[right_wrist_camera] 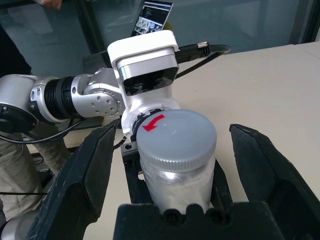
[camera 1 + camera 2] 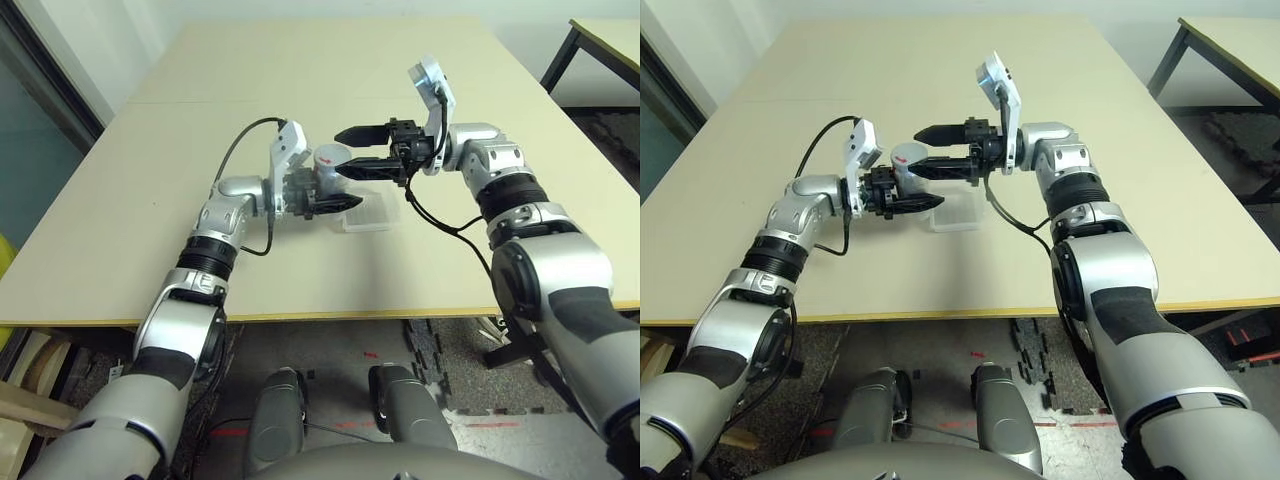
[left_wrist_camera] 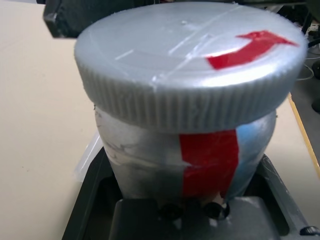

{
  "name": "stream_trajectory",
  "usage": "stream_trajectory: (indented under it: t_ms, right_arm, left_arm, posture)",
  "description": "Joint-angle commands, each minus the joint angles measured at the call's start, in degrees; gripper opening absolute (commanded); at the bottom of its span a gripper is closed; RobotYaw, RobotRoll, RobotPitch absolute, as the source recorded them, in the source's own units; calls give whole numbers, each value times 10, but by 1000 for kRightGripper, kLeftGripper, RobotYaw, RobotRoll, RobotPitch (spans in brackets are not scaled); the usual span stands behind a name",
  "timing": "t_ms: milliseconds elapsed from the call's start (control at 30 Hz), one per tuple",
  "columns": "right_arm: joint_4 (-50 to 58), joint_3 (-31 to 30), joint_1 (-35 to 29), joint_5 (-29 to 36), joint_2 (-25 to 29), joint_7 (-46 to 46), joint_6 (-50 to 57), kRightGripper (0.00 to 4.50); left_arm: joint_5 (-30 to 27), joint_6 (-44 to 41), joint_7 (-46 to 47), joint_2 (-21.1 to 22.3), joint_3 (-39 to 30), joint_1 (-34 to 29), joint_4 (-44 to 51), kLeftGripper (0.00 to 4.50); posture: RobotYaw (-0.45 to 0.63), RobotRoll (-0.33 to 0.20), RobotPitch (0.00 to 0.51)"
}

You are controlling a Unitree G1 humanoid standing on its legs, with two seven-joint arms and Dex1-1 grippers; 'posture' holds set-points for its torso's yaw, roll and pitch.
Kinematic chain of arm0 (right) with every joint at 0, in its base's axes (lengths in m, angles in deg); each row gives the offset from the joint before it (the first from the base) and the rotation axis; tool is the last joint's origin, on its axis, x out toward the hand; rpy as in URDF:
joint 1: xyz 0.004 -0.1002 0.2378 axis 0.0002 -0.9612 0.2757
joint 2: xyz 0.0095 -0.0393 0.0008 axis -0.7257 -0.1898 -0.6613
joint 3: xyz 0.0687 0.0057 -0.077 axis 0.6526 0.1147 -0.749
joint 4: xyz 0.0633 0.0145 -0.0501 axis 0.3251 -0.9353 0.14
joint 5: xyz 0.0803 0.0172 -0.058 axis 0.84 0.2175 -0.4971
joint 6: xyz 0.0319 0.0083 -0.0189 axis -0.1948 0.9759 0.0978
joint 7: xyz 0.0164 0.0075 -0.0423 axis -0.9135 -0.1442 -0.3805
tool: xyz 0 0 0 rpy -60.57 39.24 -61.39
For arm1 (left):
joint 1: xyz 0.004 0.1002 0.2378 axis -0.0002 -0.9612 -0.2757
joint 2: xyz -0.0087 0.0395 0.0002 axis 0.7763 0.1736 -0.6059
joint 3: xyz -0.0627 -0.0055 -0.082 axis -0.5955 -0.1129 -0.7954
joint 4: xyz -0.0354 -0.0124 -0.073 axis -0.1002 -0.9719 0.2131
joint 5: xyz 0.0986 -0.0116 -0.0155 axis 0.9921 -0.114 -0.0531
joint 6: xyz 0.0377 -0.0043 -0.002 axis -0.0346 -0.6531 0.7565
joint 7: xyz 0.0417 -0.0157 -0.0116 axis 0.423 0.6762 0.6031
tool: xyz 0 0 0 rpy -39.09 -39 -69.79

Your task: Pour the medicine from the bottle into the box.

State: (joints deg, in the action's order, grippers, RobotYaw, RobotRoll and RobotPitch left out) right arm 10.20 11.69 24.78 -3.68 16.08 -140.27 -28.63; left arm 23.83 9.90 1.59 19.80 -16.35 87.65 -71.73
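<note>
My left gripper [image 2: 333, 188] is shut on the bottle [image 2: 325, 165], a small silver-grey one with a red and white label, held above the middle of the table. The grey cap [image 1: 175, 135], marked with a red arrow, is on the bottle and points toward my right gripper [image 2: 342, 150]. That gripper is open, with one black finger on each side of the cap and a gap to each. The box [image 2: 368, 213], a clear shallow square tray, lies on the table just below and to the right of the bottle. The medicine is hidden.
The beige table [image 2: 300, 80] stretches wide behind and beside the arms. A second table [image 2: 610, 40] stands at the far right. A person [image 1: 20, 150] stands beyond my left arm, near a lit screen [image 1: 152, 15].
</note>
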Motion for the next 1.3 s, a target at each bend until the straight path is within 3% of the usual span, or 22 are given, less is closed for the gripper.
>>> stream_trajectory:
  t_ms: [33,700,800,933,1100,1300]
  right_arm:
    - [7,-5,0,0,-4,5,-4,4500]
    - [2,-17,-5,-12,-19,20,-34,4500]
    - [2,-20,-6,-13,-19,20,-38,3913]
    - [3,-19,-6,-9,-20,21,-35,2586]
    - [6,-8,-5,5,-22,22,-15,2585]
    - [15,49,11,65,-22,45,63,2585]
  left_arm:
    - [9,4,-4,-2,6,5,-6,2732]
    - [7,-5,-1,-2,5,6,-1,2732]
    - [7,-7,-1,-2,5,5,1,2732]
    - [6,-9,-1,-2,4,4,3,2732]
    - [5,-11,-2,-2,5,2,6,2732]
    - [6,-10,-2,-1,4,0,4,2732]
  posture:
    - [-179,0,74]
    - [-167,0,65]
    - [-167,0,65]
    - [-166,0,60]
    - [-169,0,61]
    - [-169,0,64]
